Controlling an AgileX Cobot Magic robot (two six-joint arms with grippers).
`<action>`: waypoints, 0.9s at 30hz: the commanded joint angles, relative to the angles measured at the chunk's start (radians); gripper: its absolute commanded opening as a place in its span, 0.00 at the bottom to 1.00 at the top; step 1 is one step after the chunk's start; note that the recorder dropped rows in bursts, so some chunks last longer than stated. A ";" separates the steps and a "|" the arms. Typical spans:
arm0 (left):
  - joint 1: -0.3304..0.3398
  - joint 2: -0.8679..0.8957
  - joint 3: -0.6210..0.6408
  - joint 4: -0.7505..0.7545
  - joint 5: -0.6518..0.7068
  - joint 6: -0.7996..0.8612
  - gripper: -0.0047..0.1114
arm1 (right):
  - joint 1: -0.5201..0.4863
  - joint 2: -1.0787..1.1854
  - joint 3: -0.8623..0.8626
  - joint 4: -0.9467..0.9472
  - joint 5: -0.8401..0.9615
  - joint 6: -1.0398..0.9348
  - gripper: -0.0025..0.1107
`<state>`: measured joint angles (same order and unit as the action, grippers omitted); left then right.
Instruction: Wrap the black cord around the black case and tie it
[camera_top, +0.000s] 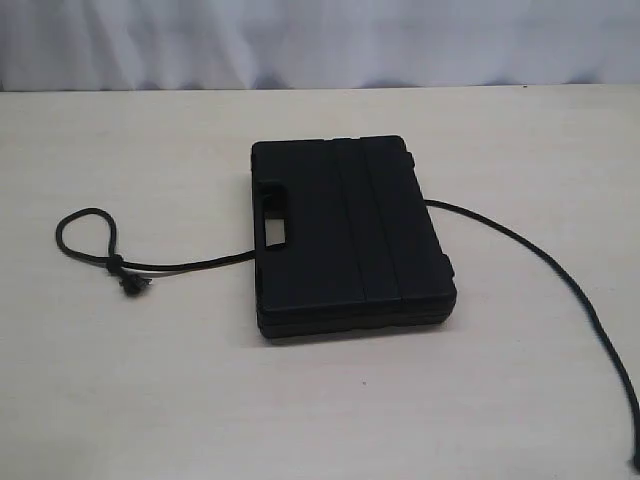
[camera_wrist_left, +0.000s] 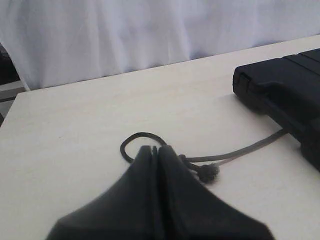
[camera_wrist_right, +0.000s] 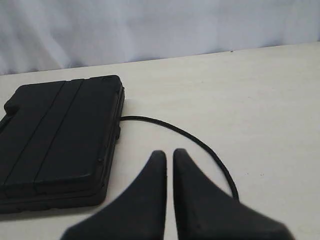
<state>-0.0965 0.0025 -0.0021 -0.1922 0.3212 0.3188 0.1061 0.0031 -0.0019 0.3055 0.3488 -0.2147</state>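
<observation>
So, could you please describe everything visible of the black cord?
The black cord is thin, braided-looking, lying slack on the table. It seems to run under the black case, emerging either side. Its left end curls into a small loop closed by a knot with a short tail; the right part sweeps away in a long curve.

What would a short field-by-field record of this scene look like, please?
case: black case flat on the table, lid up
cord: black cord emerges from both sides of the case, none over the lid
cord end on left arm's side: small loop with a knot
left pincer: shut, empty
right pincer: shut, empty
task state: wrapping not yet begun
</observation>
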 joint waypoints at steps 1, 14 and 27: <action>-0.009 -0.002 0.002 -0.002 -0.009 -0.002 0.04 | 0.000 -0.003 0.002 0.000 -0.006 0.005 0.06; -0.009 -0.002 0.002 -0.004 -0.493 -0.002 0.04 | 0.000 -0.003 0.002 0.000 -0.006 0.005 0.06; -0.009 -0.002 0.002 -0.009 -0.890 -0.337 0.04 | 0.000 -0.003 0.002 0.000 -0.006 0.005 0.06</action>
<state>-0.0965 0.0025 -0.0021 -0.1922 -0.5145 0.1925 0.1061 0.0031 -0.0019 0.3055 0.3488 -0.2147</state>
